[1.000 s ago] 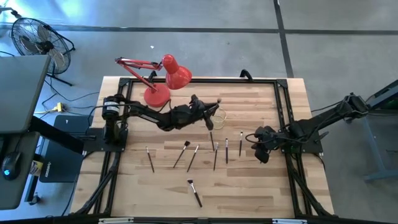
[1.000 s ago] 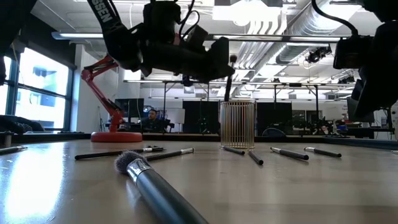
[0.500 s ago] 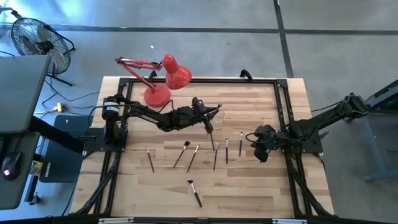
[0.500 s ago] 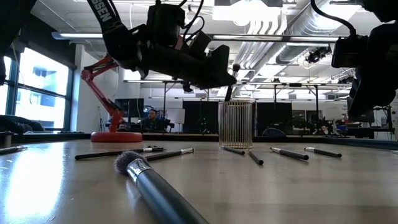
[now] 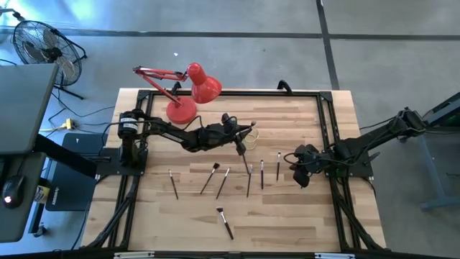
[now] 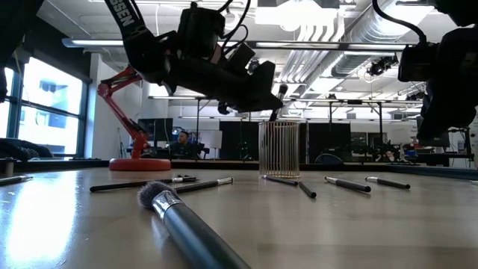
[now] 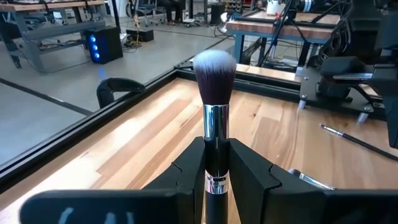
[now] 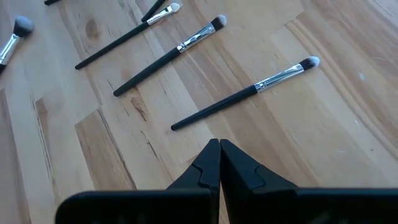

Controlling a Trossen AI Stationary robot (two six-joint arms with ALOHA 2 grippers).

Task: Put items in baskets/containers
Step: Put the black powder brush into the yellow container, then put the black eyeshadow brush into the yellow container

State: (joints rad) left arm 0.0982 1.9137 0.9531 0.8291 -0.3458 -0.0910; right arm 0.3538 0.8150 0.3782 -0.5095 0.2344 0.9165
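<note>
The left gripper (image 7: 216, 180) clamps its fingers (image 7: 183, 171) around the handle of a fluffy brush (image 7: 215, 93), held off the table (image 5: 302, 115) just beside the gold wire basket, which stands toward the far edge, near the middle. A red lamp (image 5: 188, 92) sits by the far left corner. The right gripper (image 8: 219, 163) hangs with fingers pressed together, holding nothing, near the right edge over loose brushes (image 8: 245, 93). More brushes (image 5: 215, 176) lie across the table's middle, one (image 5: 224, 221) toward the near edge.
</note>
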